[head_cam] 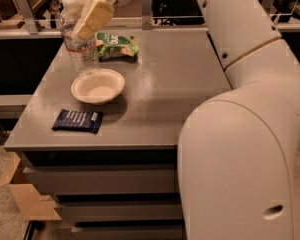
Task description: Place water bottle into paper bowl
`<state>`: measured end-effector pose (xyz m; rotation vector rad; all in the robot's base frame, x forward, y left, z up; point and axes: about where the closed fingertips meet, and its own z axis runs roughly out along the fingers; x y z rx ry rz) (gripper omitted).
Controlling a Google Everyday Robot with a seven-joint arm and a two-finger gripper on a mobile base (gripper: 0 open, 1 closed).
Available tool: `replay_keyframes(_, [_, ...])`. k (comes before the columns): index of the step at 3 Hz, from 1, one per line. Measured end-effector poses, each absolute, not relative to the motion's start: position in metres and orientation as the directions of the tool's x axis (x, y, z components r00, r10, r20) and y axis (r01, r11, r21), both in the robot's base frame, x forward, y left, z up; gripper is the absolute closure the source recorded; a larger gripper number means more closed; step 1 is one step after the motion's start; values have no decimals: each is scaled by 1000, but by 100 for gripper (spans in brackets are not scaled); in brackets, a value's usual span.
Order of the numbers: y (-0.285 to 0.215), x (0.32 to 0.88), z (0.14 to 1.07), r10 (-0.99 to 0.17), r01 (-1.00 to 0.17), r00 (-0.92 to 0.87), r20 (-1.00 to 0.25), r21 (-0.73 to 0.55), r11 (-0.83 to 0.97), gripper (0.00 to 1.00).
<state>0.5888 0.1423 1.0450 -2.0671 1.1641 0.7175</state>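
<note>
A grey desk [180,84] is filling most of the view, with a metal rail [25,6] running behind its far edge and a dim room lying beyond that. Low on the left, down on the floor by the desk's front left corner, a cardboard box [20,194] is sitting open. On the desk near that same corner a dark blue packet [77,120] is lying flat.

Just past it, towards the left edge and further back, I am holding my claw [87,21] clamped on the water bottle [84,51]. One pale finger is crossing the bottle's upper half on a slant, and the white cap is poking out above and to the left of it. The bottle is hanging nearly upright, its base just over the far left rim of the paper bowl [98,86], which is sitting empty a little right of the packet and well in from the left edge.

So, as I am judging it, the pick is done and the carry is almost done. What is remaining is bringing the base over the bowl's middle, lowering it in and letting go.

Right of the bottle, near the far edge, a green snack bag [117,45] is lying. My own white arm [250,134] is covering the desk's right side
</note>
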Motion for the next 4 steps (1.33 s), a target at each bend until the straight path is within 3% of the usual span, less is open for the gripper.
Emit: replay_keyframes(4, [153,622,971,-554,-908,354,-753,-135,-397,100])
